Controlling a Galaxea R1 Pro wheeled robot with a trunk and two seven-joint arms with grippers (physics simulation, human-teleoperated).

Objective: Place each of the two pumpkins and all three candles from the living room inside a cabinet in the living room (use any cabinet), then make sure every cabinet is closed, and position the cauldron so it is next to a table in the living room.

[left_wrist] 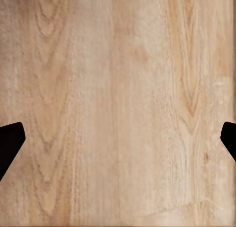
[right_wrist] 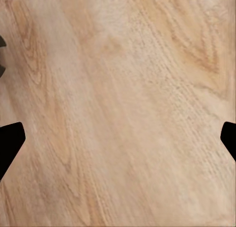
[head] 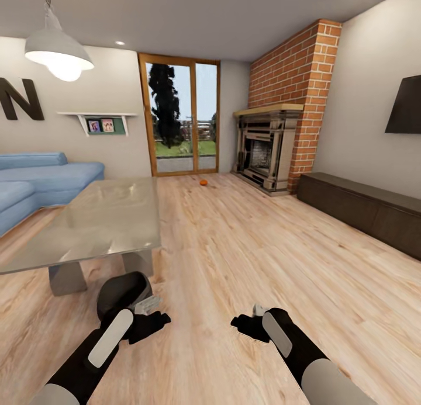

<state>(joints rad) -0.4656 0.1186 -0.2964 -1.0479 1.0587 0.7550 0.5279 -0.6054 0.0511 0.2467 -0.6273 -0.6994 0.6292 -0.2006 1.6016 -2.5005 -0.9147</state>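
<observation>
Head view puts your left tool [head: 153, 321] and right tool [head: 244, 323] low over the wooden floor [head: 245, 241], and both wrist views show their fingers spread wide apart with nothing but floorboards between them, so you are carrying nothing. Just ahead of your left tool sits the dark cauldron [head: 123, 293], touching or nearly touching the leg of the low table, so that part of the job looks as good as settled. One pumpkin [head: 203, 182] lies on the floor far ahead of both tools, near the fireplace [head: 266, 153], not yet put away. Well off to the side of your right tool runs the long dark cabinet [head: 362, 209], its fronts apparently shut. I cannot see the second pumpkin or any candles, so you cannot count them as stored from here.
</observation>
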